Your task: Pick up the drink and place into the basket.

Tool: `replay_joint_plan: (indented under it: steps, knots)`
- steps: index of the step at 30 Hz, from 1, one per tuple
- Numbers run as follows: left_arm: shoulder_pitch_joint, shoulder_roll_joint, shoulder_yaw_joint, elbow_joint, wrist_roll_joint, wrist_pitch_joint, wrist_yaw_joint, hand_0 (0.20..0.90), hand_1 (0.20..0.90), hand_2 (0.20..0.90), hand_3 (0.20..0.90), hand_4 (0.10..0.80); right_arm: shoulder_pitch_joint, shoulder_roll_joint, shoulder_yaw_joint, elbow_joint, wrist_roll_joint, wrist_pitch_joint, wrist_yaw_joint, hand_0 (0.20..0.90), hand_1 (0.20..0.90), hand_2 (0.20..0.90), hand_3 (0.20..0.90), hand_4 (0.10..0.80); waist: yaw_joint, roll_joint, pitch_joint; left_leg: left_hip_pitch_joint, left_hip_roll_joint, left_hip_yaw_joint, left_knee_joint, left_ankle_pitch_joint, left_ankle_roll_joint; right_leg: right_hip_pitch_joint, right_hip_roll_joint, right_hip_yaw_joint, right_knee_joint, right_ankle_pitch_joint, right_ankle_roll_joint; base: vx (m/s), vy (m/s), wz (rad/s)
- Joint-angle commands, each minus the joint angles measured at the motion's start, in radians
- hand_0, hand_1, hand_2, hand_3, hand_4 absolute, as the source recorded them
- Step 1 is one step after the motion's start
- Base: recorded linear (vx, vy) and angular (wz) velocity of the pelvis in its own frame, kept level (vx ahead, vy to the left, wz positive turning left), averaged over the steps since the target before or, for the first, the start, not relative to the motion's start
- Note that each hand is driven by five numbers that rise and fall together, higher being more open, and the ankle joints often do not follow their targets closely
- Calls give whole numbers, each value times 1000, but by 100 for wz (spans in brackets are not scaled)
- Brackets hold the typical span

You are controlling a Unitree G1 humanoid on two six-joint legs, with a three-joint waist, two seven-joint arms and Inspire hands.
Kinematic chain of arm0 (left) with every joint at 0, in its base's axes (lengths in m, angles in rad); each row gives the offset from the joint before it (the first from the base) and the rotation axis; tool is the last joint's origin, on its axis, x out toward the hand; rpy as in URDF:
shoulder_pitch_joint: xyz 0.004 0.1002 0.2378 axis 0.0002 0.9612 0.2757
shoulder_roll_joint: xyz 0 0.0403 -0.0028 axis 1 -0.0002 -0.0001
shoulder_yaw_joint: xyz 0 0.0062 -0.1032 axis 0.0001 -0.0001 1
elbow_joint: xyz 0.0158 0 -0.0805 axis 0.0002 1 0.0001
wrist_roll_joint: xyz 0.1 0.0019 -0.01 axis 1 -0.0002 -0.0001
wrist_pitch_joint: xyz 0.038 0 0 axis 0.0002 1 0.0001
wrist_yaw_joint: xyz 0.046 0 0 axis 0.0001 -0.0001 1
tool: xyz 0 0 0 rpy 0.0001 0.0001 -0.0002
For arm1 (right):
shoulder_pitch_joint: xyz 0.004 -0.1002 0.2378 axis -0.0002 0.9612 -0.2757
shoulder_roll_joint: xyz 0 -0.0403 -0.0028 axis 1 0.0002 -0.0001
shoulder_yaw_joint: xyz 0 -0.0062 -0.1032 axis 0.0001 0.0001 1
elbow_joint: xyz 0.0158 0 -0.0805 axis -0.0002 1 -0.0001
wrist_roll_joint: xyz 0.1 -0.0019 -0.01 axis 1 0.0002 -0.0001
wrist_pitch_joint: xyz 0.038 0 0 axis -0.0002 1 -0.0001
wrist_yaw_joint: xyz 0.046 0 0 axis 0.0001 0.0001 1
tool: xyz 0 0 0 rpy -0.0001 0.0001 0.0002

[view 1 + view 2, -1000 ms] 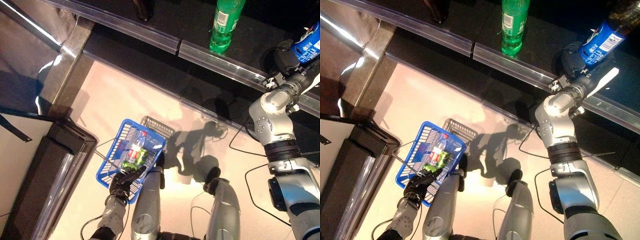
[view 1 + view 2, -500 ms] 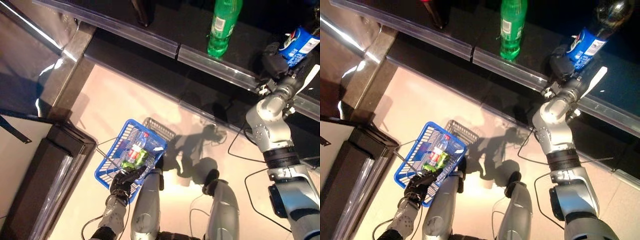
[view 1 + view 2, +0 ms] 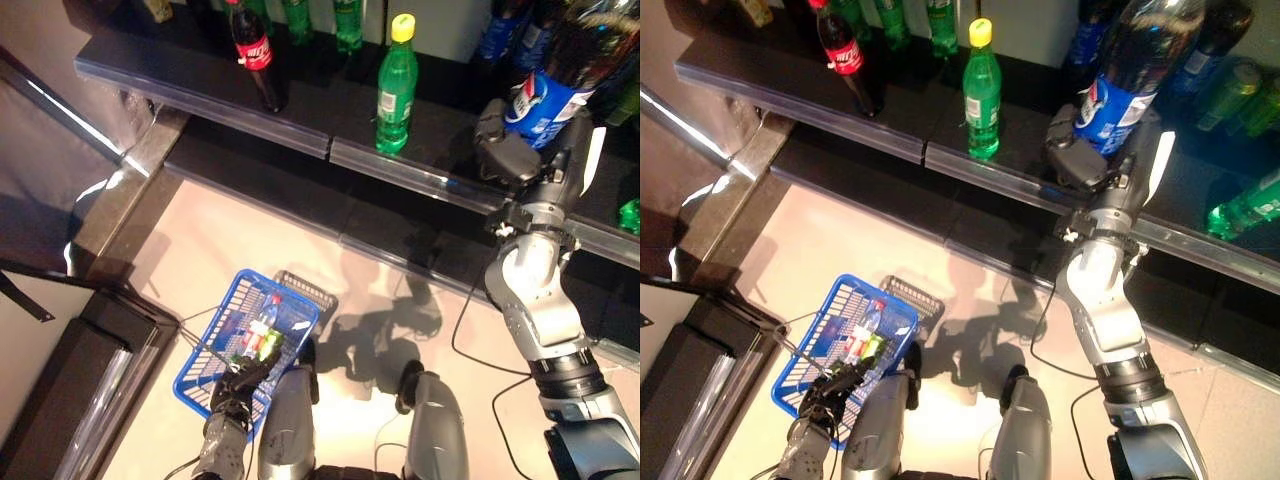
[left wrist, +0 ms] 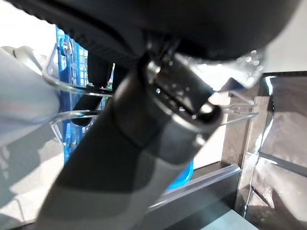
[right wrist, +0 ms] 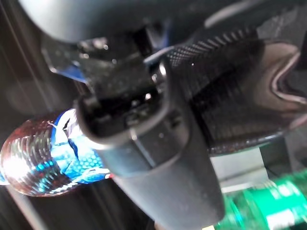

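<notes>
My right hand (image 3: 505, 150) is raised at the dark shelf, shut round a dark cola bottle with a blue label (image 3: 545, 100). The same bottle (image 5: 43, 158) shows past the hand in the right wrist view. Low down by my left side hangs a blue plastic basket (image 3: 200, 375). My left hand (image 3: 232, 390) is curled round its wire handle (image 4: 72, 91). Inside the basket lie a couple of small bottles (image 3: 260, 330), one clear with a red label and one green.
A green bottle with a yellow cap (image 3: 396, 85) and a red-labelled cola bottle (image 3: 258, 60) stand near the shelf's front edge (image 3: 330, 150). More bottles line the shelf's back. A dark cabinet (image 3: 80, 400) stands left of the basket.
The camera has tilted up, so more of the shelf and its bottles shows. My right hand has now closed round the blue-labelled bottle at the shelf. The left hand and basket are as before.
</notes>
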Motion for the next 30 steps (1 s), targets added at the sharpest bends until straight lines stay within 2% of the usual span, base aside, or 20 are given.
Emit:
replay_joint_plan:
  steps: [1,6,10,12,15,22,30]
  knots:
    - [67,111,53,-234,86,-207,-16,300,300,300,200,100,-77,26,19,-220,5,-160,147,300,300,300,200,100,-1,-69,-139,12,13,11,117,86,-9,172,44,-12,-176,51,-54,68,-28,-4]
    - [84,117,65,-270,91,-227,-33,300,300,300,200,100,6,59,76,-260,76,-160,257,300,300,300,200,100,4,-81,-172,51,17,19,88,81,-8,218,49,-18,-211,49,-48,56,-10,1]
    - [89,126,67,-328,68,-237,-67,300,300,300,200,100,17,73,119,-288,122,-158,332,300,300,300,200,100,10,-77,-176,53,19,10,93,93,-13,232,55,-24,-216,43,-55,0,0,0]
    - [106,142,54,-463,71,-214,-73,300,300,300,200,100,17,91,187,-322,166,-121,432,300,300,300,200,100,30,-72,-174,56,7,-5,90,100,-14,247,54,-33,-223,42,-58,-7,29,6]
    - [127,156,45,-565,86,-192,-98,300,300,300,200,100,12,91,253,-333,151,-98,490,300,300,300,200,100,53,-69,-177,61,-6,-20,77,103,-12,263,49,-47,-235,46,-55,3,21,13]
    - [150,201,4,-806,141,-139,-124,300,300,300,200,100,2,99,330,-303,196,-58,513,300,300,300,200,100,104,-63,-181,65,-34,-66,41,101,-8,290,39,-83,-266,56,-49,-6,9,13]
    - [131,273,-39,-1018,178,-118,-168,300,300,300,200,100,-12,154,409,-182,233,-66,440,300,300,300,200,100,161,-47,-165,52,-70,-119,47,96,-2,305,25,-134,-259,57,-47,-16,1,26]
